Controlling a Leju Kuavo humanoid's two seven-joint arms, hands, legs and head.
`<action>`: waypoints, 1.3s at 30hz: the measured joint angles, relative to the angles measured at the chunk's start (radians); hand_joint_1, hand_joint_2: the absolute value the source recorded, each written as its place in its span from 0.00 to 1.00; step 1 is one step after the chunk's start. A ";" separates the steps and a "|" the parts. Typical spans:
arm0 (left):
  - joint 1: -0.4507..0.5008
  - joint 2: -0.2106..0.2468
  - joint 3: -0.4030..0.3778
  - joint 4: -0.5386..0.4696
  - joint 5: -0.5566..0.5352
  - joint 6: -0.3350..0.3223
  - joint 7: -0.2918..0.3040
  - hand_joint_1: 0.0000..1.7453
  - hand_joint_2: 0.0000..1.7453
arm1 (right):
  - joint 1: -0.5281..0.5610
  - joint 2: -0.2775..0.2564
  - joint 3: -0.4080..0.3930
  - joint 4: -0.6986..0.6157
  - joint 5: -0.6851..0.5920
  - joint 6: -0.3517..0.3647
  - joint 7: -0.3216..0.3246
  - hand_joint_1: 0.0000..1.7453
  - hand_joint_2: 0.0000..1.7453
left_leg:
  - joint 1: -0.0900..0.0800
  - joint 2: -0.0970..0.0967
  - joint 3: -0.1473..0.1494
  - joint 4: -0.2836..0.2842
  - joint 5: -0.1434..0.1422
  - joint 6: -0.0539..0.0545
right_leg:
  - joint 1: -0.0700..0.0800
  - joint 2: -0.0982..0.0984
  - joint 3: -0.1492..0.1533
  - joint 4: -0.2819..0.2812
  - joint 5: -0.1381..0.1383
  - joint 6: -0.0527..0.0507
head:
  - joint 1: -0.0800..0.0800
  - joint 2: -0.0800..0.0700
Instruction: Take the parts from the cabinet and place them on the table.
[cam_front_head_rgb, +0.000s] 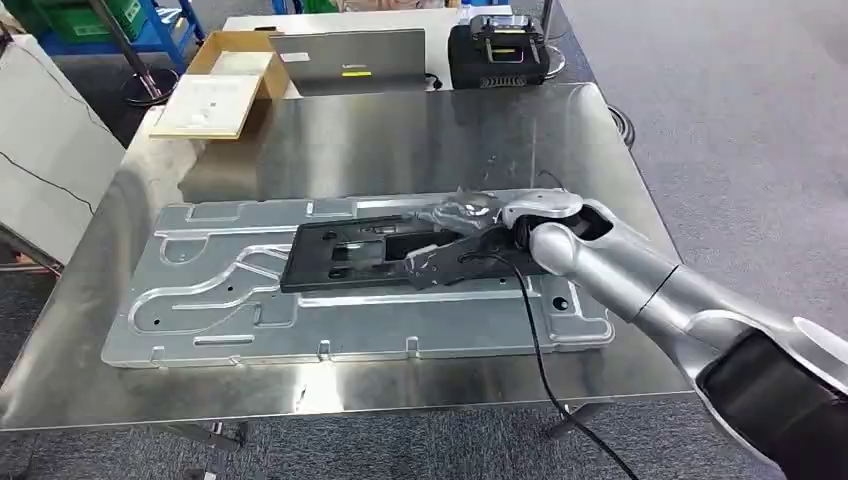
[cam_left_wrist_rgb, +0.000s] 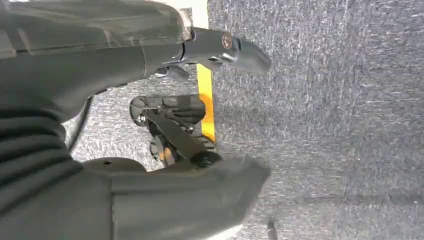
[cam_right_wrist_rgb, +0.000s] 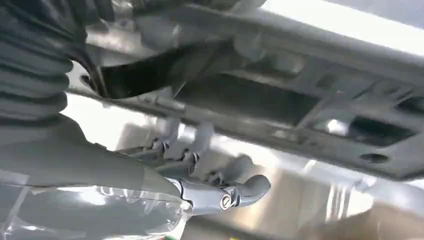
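Head view: a stainless-steel counter (cam_front_head_rgb: 400, 140) carries a large stamped silver metal panel (cam_front_head_rgb: 220, 300) lying flat, its long side running across the counter. On top of this panel lies a flat black frame part (cam_front_head_rgb: 340, 255) with cut-out openings, roughly centred on the panel. The silver right arm reaches in from the lower right, and the right robot hand (cam_front_head_rgb: 470, 235) sits at the right end of the black frame part, its fingers (cam_front_head_rgb: 465, 208) over the part's far edge and dark parts of the hand at its near edge; whether the hand actually grips the part cannot be told. A black cable (cam_front_head_rgb: 535, 345) runs from the hand across the panel and off the counter's near edge. At the far end of the counter stand an open cardboard box (cam_front_head_rgb: 225, 85), a grey laptop (cam_front_head_rgb: 350, 60) and a black device (cam_front_head_rgb: 498, 52). Right wrist view: the black frame part (cam_right_wrist_rgb: 310, 107) lies close above the fingers. Left wrist view: the left robot hand (cam_left_wrist_rgb: 180, 120) hangs over grey carpet (cam_left_wrist_rgb: 340, 125), fingers apart, holding nothing.
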 joint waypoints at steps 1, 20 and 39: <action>0.000 0.000 -0.001 0.000 0.000 0.001 0.000 0.00 1.00 | 0.001 0.000 0.003 0.005 -0.016 0.004 0.000 0.00 0.00 | 0.001 0.000 0.032 -0.066 0.041 0.002 | 0.000 0.000 0.001 0.002 -0.001 0.000 | 0.000 0.000; 0.010 -0.003 -0.012 0.000 0.035 -0.008 -0.041 0.00 0.00 | 0.267 -0.033 -0.320 -0.134 -0.092 -0.543 -0.139 0.00 0.00 | -0.011 -0.007 0.148 -0.291 0.112 0.044 | 0.011 -0.001 0.009 0.009 -0.018 0.027 | 0.000 0.000; 0.064 0.004 0.019 0.000 0.099 -0.001 -0.094 0.00 0.00 | 1.359 -0.042 -1.267 -1.055 0.110 -0.838 -0.548 0.00 0.00 | -0.008 -0.003 0.219 -0.306 0.068 0.052 | 0.006 -0.003 0.025 0.004 -0.008 0.042 | -0.001 0.000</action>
